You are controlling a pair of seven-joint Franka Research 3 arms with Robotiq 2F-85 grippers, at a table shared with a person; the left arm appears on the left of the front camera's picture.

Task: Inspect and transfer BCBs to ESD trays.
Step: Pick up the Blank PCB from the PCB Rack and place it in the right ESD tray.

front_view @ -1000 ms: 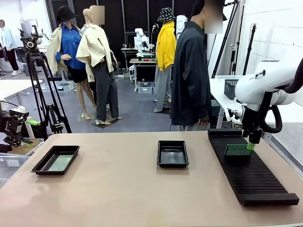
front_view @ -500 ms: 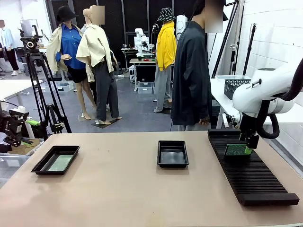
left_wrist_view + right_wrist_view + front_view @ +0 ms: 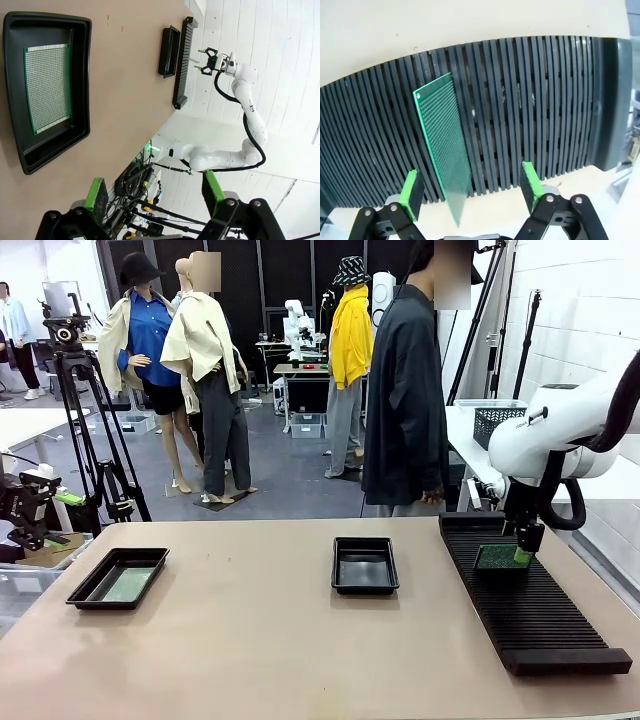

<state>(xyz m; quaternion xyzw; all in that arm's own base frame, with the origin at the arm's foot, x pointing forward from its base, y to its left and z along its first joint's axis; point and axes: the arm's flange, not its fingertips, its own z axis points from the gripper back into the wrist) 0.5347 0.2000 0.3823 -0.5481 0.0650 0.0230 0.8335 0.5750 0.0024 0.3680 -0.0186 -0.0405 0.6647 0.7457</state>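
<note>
The left ESD tray lies flat at the left end of the table. In the left wrist view it sits well ahead of the left gripper and off to one side of the jaw line. A BCB lies flat on its floor, clear of the rim on every side. The left gripper's jaws are spread wide with nothing between the green pads, and it hangs apart from the tray.

The middle ESD tray rests near the table's centre, well away from both sets of jaws, and its floor looks bare. A person in a dark coat stands at the far edge, just behind this tray.

To the right lies the long black slotted rack. A second BCB stands on edge on the rack's far half. It seems to be seated in one of the slots, though the contact point is hard to make out. The right gripper hangs directly over this board. In the right wrist view the upright board runs into the gap between the jaws, nearer one pad than the other. The jaws of the right gripper are released, and neither pad touches the board. The rack spreads out beyond the fingertips.
</note>
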